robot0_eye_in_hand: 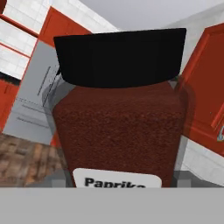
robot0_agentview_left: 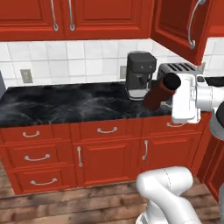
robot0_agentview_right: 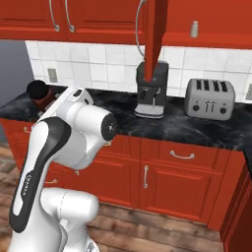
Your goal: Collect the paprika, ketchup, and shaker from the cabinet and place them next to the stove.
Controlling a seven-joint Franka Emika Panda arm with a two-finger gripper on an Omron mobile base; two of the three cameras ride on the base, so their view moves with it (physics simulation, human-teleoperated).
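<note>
My gripper (robot0_agentview_left: 165,92) is shut on the paprika (robot0_agentview_left: 158,92), a dark-red jar with a black lid, held tilted above the counter in front of the toaster. In the hand view the paprika (robot0_eye_in_hand: 118,127) sits close up between the finger pads (robot0_eye_in_hand: 56,178), label showing. From the right base view the paprika (robot0_agentview_right: 39,93) is at the far left by the gripper (robot0_agentview_right: 47,100). The shaker (robot0_agentview_right: 195,29), a small grey cylinder, stands on the shelf of the open red cabinet (robot0_agentview_left: 179,26). The ketchup and the stove are out of view.
A black coffee machine (robot0_agentview_left: 140,74) and a silver toaster (robot0_agentview_right: 208,98) stand at the back of the dark marble counter (robot0_agentview_left: 65,105). The open cabinet door (robot0_agentview_right: 155,34) hangs above the coffee machine. Red drawers and doors run below the counter.
</note>
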